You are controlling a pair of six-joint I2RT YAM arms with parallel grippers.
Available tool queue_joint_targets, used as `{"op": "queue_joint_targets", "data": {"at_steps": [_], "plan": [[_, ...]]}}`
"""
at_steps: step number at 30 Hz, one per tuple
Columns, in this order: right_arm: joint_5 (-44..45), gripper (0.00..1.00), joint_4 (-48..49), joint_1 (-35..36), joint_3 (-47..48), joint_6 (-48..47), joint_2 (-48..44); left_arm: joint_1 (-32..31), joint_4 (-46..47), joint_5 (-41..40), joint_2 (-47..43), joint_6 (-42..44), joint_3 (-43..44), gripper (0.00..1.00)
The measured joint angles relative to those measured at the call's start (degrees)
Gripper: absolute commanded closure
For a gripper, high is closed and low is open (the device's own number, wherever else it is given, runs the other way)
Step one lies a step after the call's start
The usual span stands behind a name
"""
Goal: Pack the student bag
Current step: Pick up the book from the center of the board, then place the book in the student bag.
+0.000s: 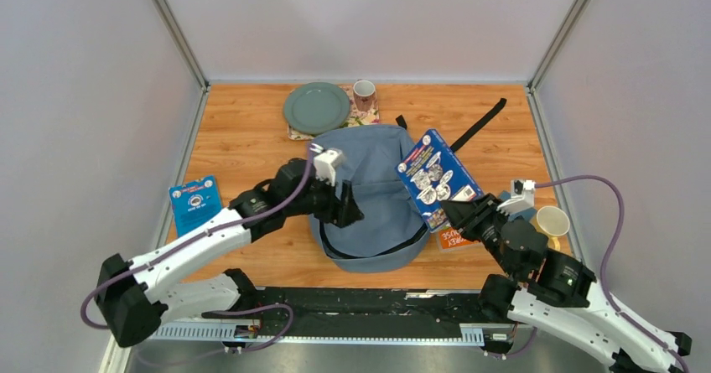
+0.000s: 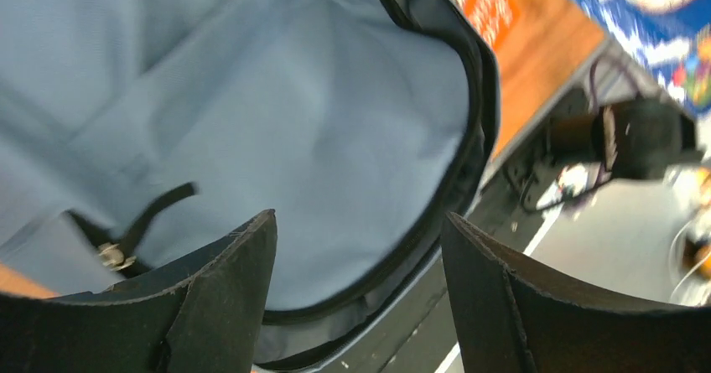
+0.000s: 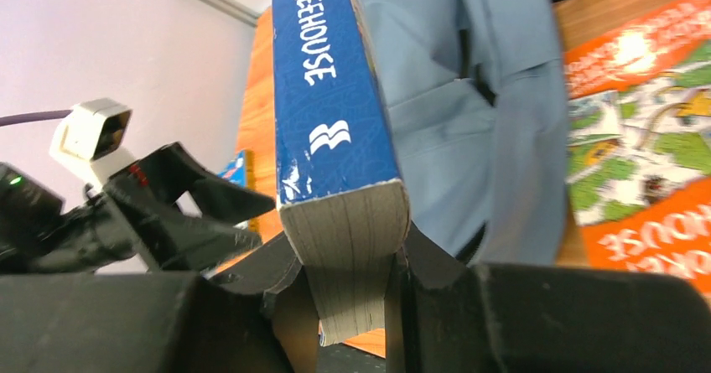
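Loading step: right claw [image 3: 348, 281] pinches 1 book [image 1: 436, 176] by the bag [image 1: 377, 180]; left claw [image 2: 359, 216], spread, hovers at its mouth. Next, probably: grip the rim, insert the book.

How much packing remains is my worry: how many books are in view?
3. A large blue book is clamped in the right gripper by the student bag; an orange book lies beneath it; a small blue book lies near the left edge of the table. The bag may hide more.

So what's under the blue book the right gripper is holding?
An orange book lies on the table, beside the student bag; from above only its near corner shows, the rest hidden by the blue book and right gripper.
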Motion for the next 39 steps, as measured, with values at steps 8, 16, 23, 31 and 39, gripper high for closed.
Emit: {"op": "queue_joint_targets", "data": {"at_steps": [8,16,23,31,39], "plan": [[4.66,1.0,-13.03,0.0,3.45,0.15,-2.82,-14.12,-4.83,-3.17,12.72,10.62,9.55,0.23],[4.85,1.0,-17.18,0.0,3.67,1.16,-5.81,-18.08,-5.84,-5.11,22.49,13.62,13.31,0.24],[4.44,1.0,-18.47,0.02,3.67,2.43,-6.93,-19.87,-5.75,-5.86,25.14,14.08,13.33,0.25],[3.93,1.0,-19.69,0.02,3.52,3.93,-8.31,-21.88,-5.79,-7.82,27.43,14.45,13.33,0.26],[3.96,1.0,-20.2,0.0,2.84,5.2,-10.4,-25.09,-5.49,-8.28,27.91,15.47,13.33,0.26]]}}
